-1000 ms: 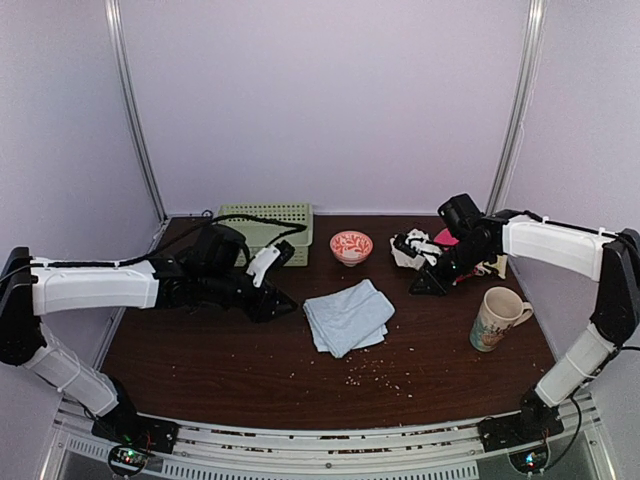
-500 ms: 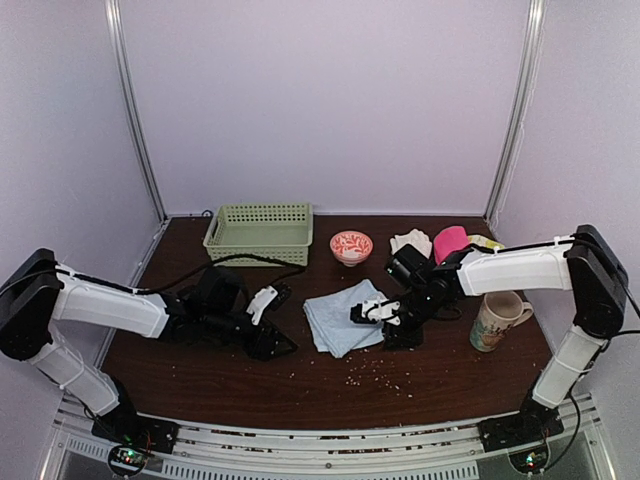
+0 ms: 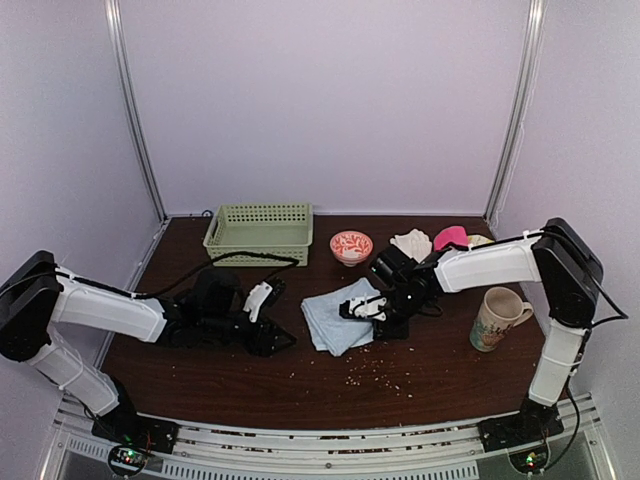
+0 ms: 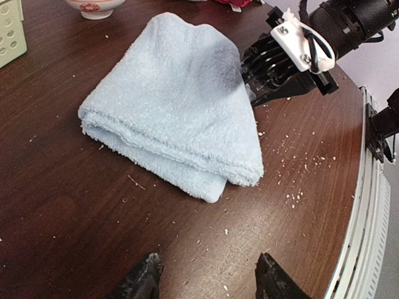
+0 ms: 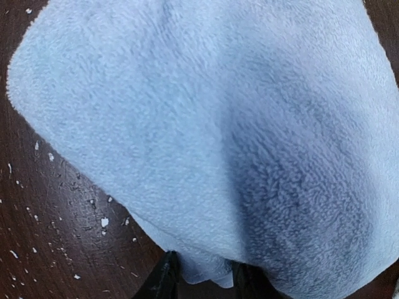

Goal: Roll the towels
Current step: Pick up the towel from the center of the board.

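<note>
The pale blue towel (image 3: 338,316) lies folded in the middle of the table. It fills the right wrist view (image 5: 206,124), and its near corner lies between the two closing fingers of my right gripper (image 5: 206,281). From above, the right gripper (image 3: 364,309) rests at the towel's right edge. My left gripper (image 4: 209,277) stands open and empty over bare wood, short of the towel's (image 4: 174,118) near corner. From above, the left gripper (image 3: 272,336) is to the towel's left. The off-white towel (image 3: 412,243) is bunched at the back right.
A green basket (image 3: 260,228) stands at the back left, with a small red-patterned bowl (image 3: 351,245) beside it. A pink thing (image 3: 450,237) lies next to the off-white towel. A mug (image 3: 497,318) stands at the right, close to the right arm. Crumbs dot the wood near the towel.
The right arm swung in from the back right to the blue towel's right edge and its jaws are closing onto a corner. The left gripper lowered towards the table and opened wider.
</note>
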Controlling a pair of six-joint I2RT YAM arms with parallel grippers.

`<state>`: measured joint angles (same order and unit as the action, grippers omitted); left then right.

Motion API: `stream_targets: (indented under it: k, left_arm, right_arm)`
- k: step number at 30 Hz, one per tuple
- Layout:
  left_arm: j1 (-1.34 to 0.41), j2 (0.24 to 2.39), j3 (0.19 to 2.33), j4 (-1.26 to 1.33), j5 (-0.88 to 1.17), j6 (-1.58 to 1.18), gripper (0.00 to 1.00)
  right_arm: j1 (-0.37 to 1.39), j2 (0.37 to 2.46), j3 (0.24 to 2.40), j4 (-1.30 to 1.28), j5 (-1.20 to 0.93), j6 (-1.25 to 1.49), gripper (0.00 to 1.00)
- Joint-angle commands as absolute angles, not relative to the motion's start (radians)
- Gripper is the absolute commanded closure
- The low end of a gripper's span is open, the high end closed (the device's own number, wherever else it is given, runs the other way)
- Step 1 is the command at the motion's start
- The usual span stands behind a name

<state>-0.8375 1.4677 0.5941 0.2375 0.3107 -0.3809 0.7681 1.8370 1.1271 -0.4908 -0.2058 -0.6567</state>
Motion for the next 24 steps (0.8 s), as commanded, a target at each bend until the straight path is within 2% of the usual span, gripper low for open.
stream_targets:
  k: [1,5,10,16,18,20,24]
  left_arm:
    - [-0.831,1.433,0.582,0.266,0.25,-0.388,0.47]
    - [-0.826,1.41,0.585,0.239,0.203,-0.376,0.47]
    - [-0.803,1.325,0.572,0.214,0.059,-0.401,0.47]
    - [-0.79,1.089,0.49,0.187,-0.248,-0.483,0.43]
    - [-0.79,1.019,0.486,0.148,-0.326,-0.488,0.43]
    - [-0.787,0.952,0.486,0.102,-0.386,-0.488,0.42]
    - [-0.787,0.837,0.481,0.073,-0.415,-0.469,0.41]
  right_arm:
    - [0.774,1.864,1.149,-0.548,-0.214,-0.639,0.83]
    - [0.779,1.816,1.211,-0.623,-0.252,-0.625,1.0]
    - [0.798,1.736,1.418,-0.769,-0.402,-0.63,1.0]
    - [0.792,1.78,1.943,-0.943,-0.723,-0.591,1.0]
    - [0.747,1.793,2.07,-0.912,-0.859,-0.515,1.0]
    - [0.687,1.78,2.094,-0.733,-0.945,-0.32,1.0]
    - [0.564,1.767,1.971,-0.459,-0.823,-0.046,1.0]
